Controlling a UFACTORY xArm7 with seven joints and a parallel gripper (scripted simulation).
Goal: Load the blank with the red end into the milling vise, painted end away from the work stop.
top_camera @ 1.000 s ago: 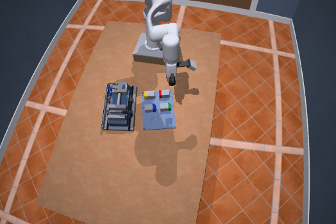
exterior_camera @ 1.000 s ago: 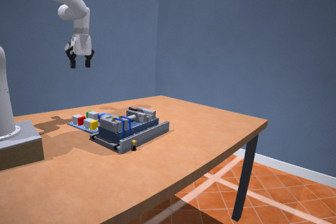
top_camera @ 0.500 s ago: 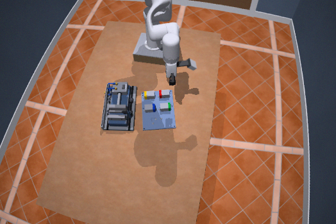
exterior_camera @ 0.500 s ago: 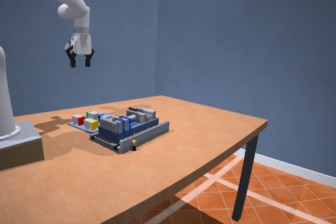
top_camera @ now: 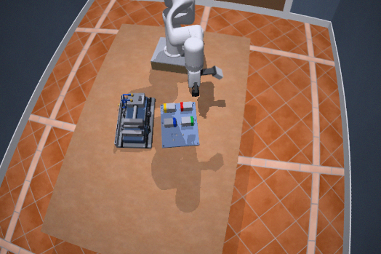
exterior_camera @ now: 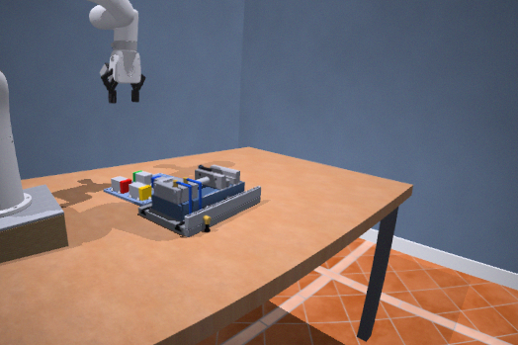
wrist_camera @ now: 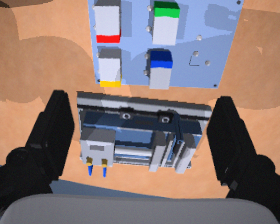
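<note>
The red-ended blank [top_camera: 186, 105] lies on the blue infeed plate [top_camera: 179, 125], at its back right corner; it also shows in the wrist view [wrist_camera: 108, 21] and in the exterior view [exterior_camera: 120, 185]. The yellow-ended [top_camera: 169, 107], blue-ended [top_camera: 170, 122] and green-ended [top_camera: 187, 121] blanks lie on the same plate. The milling vise [top_camera: 134, 121] stands left of the plate, its hosed block [top_camera: 136, 98] at the back. My gripper [exterior_camera: 122, 94] is open and empty, high above the table behind the plate.
The arm's grey base block [top_camera: 171, 59] stands behind the plate. A small yellow-topped post [exterior_camera: 207, 222] stands by the vise's raised plate. The table edge [exterior_camera: 316, 231] runs to the right.
</note>
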